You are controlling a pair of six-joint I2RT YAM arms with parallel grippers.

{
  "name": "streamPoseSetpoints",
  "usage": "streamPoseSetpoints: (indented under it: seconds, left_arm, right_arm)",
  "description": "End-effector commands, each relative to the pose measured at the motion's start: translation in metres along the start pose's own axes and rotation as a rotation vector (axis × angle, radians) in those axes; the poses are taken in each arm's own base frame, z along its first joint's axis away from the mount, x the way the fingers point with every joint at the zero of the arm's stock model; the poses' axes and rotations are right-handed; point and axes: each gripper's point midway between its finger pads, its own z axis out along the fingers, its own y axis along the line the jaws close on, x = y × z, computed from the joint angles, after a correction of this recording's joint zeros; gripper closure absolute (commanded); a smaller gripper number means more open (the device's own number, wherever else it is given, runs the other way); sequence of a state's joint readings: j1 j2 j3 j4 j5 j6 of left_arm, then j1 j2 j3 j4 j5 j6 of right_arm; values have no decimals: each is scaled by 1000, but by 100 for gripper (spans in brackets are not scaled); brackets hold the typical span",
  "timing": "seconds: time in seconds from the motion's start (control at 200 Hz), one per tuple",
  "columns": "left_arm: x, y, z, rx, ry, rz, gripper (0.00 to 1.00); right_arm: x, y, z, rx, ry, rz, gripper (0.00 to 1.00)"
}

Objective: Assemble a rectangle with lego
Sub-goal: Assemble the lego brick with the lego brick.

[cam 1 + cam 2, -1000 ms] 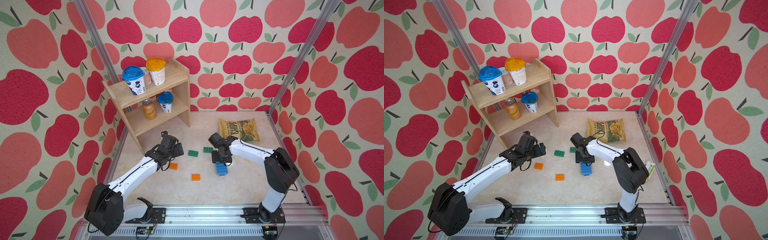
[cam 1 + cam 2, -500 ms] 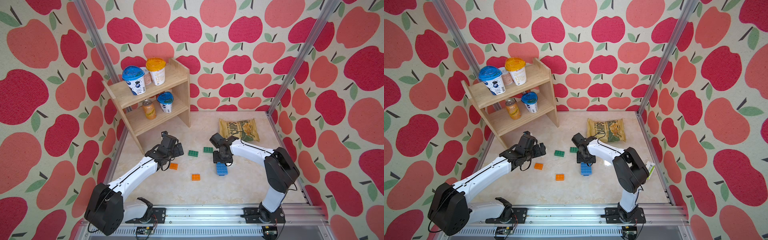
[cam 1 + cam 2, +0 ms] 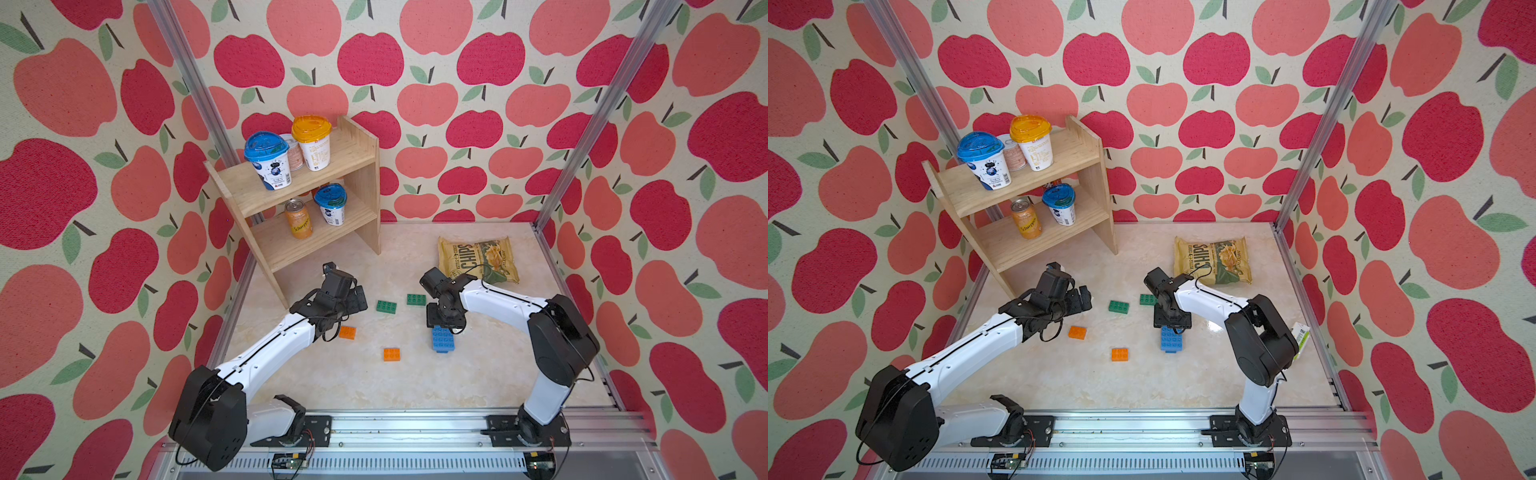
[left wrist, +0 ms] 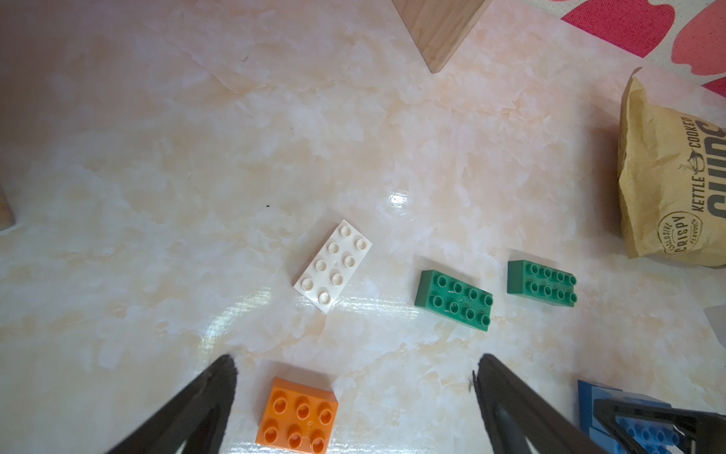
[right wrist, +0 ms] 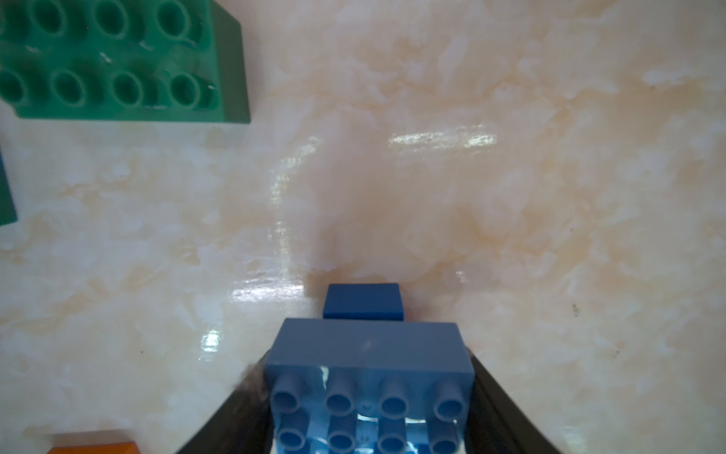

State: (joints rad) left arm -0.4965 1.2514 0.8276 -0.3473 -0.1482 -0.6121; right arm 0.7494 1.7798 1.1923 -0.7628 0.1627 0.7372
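Right wrist: right gripper (image 5: 369,393) grips blue brick (image 5: 369,346)
Left gripper (image 4: 355,365): wide, empty
Remaining: we count 5 loose bricks (image 4: 453,300)

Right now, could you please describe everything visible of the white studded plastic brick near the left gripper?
The white studded plastic brick is an oblong of glossy plastic with eight round studs in two rows of four. It looks lower than the nearest green brick. It lies flat, studs up, turned diagonally on the marbled tabletop, apart from every other brick. Nothing but the tabletop touches it; the open left gripper is clear of it. Only the left wrist view shows it.
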Motion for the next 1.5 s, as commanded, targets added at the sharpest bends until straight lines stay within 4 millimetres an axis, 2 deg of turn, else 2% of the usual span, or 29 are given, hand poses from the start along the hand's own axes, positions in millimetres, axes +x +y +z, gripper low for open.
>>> streamPoseSetpoints:
  seconds: [0.0,0.5,0.66,0.785,1.056,1.286,1.496]
  left_arm:
    - [-6,-8,-1,17,-10,7,3]
    - [-7,-10,0,20,-12,7,3]
    - [-7,-10,-1,22,-14,11,3]
    - [-6,-10,-1,24,-16,11,2]
    - [-6,-9,-1,23,-20,15,3]
    - [-5,-8,1,17,-17,18,3]
    - [-5,-7,0,12,-18,16,3]
  right_arm:
    - [18,-7,12,13,66,39,50]
    - [50,-23,24,83,157,97,55]
    - [66,-19,37,69,222,121,58]
    - [78,-22,49,102,284,127,64]
    - [97,-24,71,138,386,126,71]
    - [96,-27,70,150,370,133,71]
    - [75,-27,57,136,287,104,68]
